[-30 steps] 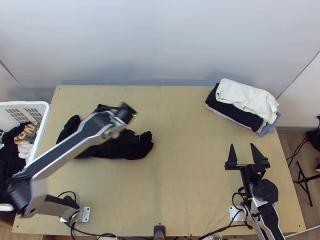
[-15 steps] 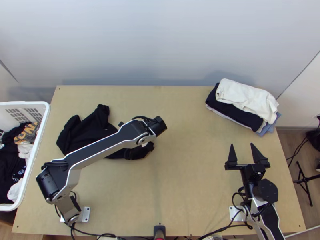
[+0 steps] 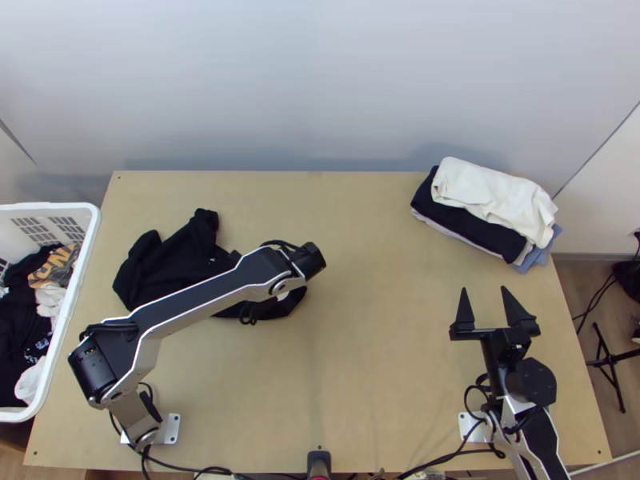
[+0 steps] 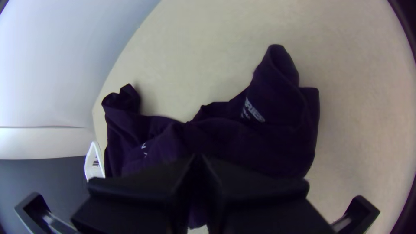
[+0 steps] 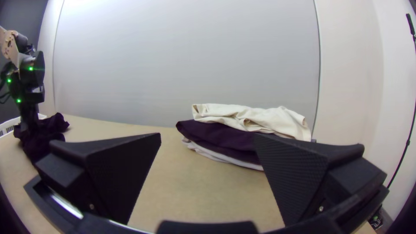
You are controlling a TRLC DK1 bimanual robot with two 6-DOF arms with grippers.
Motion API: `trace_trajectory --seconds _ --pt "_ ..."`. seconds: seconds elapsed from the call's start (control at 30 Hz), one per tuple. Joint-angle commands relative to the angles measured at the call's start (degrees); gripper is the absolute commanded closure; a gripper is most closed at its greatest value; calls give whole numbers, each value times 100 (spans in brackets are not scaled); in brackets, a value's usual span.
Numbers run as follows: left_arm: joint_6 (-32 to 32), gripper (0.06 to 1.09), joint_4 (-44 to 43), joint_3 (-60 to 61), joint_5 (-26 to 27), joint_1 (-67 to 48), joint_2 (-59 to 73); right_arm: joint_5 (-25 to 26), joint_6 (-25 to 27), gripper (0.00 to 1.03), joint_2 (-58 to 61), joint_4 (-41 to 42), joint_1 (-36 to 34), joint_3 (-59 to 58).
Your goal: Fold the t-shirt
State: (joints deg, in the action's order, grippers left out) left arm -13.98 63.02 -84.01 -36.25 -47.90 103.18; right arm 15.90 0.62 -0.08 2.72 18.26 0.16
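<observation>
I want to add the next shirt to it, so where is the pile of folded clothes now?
In the top view, the folded pile lies at the table's far right corner, beyond the right gripper.

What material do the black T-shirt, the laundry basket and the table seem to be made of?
The black T-shirt looks like soft, matt knit, probably cotton, since it lies in loose, rounded folds. The laundry basket seems to be smooth moulded plastic: white, with a rounded rim and slotted wall. The table looks like pale, matt wood; solid or plywood, I cannot tell.
</observation>
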Motion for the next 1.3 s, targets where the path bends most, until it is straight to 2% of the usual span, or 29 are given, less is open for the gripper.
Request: trace_trajectory --seconds 0.0,0.17,0.4,0.57,0.77,0.9,1.27 --pt "88 105 -80 262 -49 0 -395 1 -1 4 -1 0 2 1" --pt "202 105 -80 139 -110 255 -1142 1 -1 4 -1 0 2 1" --pt "879 105 43 745 -31 1643 -2443 1 -1 4 -1 0 2 1" --pt "1442 105 70 1844 399 2531 -3357 1 -1 4 -1 0 2 1" --pt "1565 104 448 2951 979 2900 -4192 1 -1 4 -1 0 2 1" --pt "1758 104 658 3593 1023 3015 -4675 1 -1 4 -1 0 2 1" --pt "2338 105 957 4173 1867 3199 -5703 1 -1 4 -1 0 2 1"
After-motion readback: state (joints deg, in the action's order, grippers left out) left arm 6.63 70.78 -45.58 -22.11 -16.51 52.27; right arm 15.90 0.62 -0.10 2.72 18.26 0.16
